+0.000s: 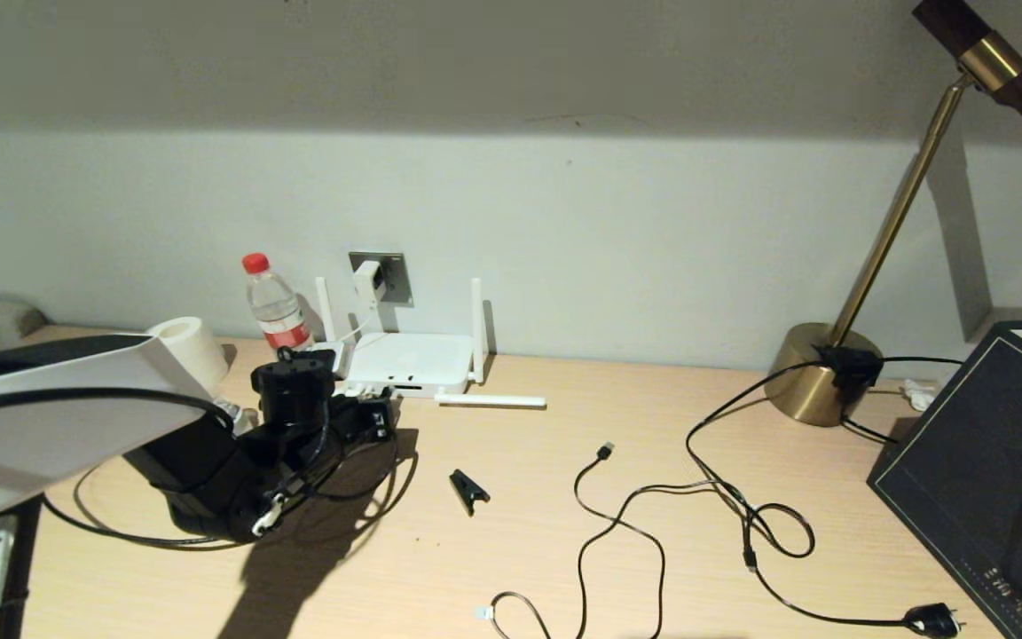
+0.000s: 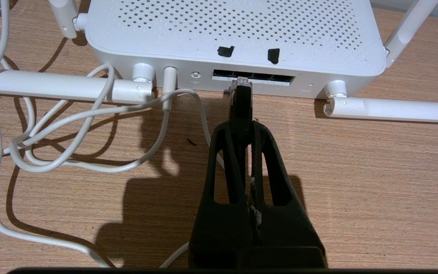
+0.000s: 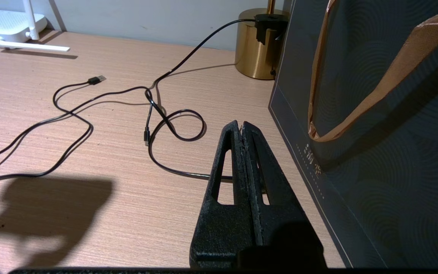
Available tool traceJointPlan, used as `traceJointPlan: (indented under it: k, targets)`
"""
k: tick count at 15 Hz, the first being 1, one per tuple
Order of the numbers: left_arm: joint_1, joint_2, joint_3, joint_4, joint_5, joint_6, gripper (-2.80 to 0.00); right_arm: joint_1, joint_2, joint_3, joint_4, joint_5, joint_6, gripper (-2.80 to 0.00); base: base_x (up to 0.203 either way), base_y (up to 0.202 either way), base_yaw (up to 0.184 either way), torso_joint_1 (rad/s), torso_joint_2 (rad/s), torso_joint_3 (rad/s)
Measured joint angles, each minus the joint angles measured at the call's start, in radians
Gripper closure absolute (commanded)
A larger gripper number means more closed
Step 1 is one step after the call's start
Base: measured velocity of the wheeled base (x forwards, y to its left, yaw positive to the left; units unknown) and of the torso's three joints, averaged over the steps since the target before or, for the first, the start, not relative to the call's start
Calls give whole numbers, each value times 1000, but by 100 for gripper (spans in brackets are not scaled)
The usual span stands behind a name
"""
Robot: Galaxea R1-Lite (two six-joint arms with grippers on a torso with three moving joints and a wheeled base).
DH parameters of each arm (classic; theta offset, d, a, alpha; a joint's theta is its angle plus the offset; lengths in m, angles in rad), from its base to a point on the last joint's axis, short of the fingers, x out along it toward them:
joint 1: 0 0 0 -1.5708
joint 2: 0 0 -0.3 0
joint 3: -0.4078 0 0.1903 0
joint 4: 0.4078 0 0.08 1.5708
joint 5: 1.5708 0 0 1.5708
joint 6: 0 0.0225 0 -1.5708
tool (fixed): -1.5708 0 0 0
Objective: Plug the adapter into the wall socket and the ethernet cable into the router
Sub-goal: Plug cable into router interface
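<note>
The white router [image 1: 409, 359] lies against the wall with its ports facing me. The white adapter [image 1: 367, 282] sits in the grey wall socket [image 1: 396, 275], and its thin white cord [image 2: 89, 114] loops down to the router [image 2: 234, 34]. My left gripper [image 2: 242, 129] is shut on the black end of the ethernet cable [image 2: 241, 101]. The cable's clear connector tip touches the dark port row [image 2: 264, 78]; I cannot tell how deep it sits. The cable's slack [image 1: 103, 528] curls round my left arm. My right gripper [image 3: 241, 127] hangs shut and empty beside the dark bag.
A water bottle [image 1: 276, 306] and a tape roll [image 1: 187, 346] stand left of the router. A black clip [image 1: 468, 488], a thin USB cable [image 1: 604, 453] and the lamp cord with its plug [image 1: 932, 619] lie mid-table. A brass lamp base [image 1: 821, 373] and a dark bag [image 1: 981, 461] stand at the right.
</note>
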Motion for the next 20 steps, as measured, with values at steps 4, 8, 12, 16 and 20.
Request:
traceJointPlan:
  k: [4, 8, 12, 16, 20]
  targets:
    - [0, 12, -6, -1, 0, -1, 0, 0, 0, 0, 0, 0, 0, 0, 0, 0, 0, 0, 0, 0]
    - [2, 21, -21, -1, 1, 0, 0, 0, 0, 0, 0, 0, 0, 0, 0, 0, 0, 0, 0, 0]
    - [3, 23, -25, -1, 1, 0, 0, 0, 0, 0, 0, 0, 0, 0, 0, 0, 0, 0, 0, 0]
    - [6, 23, -28, -2, 0, 0, 0, 0, 0, 0, 0, 0, 0, 0, 0, 0, 0, 0, 0, 0]
    - [8, 23, -32, -2, -1, 0, 0, 0, 0, 0, 0, 0, 0, 0, 0, 0, 0, 0, 0, 0]
